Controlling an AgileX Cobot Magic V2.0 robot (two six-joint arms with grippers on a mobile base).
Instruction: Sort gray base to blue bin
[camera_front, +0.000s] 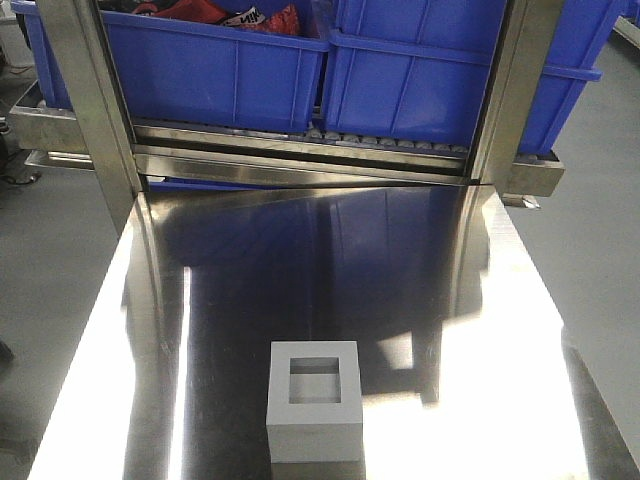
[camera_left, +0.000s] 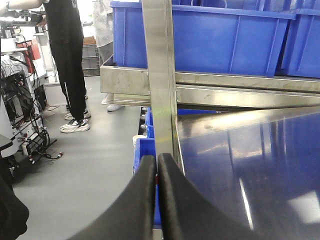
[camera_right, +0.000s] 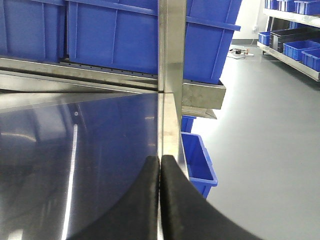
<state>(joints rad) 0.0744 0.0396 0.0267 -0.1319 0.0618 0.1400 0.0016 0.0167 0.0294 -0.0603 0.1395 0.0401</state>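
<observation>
The gray base is a light-gray cube with a square recess facing up. It sits on the steel table near the front edge, and only the front view shows it. Behind the table, two large blue bins stand side by side on a roller track: a left blue bin holding red and black items, and a right blue bin. My left gripper is shut and empty over the table's left edge. My right gripper is shut and empty over the right edge. Both grippers are far from the base.
Two steel posts rise at the table's back corners in front of the roller track. Small blue bins sit on the floor on the left and right. A person stands at the far left.
</observation>
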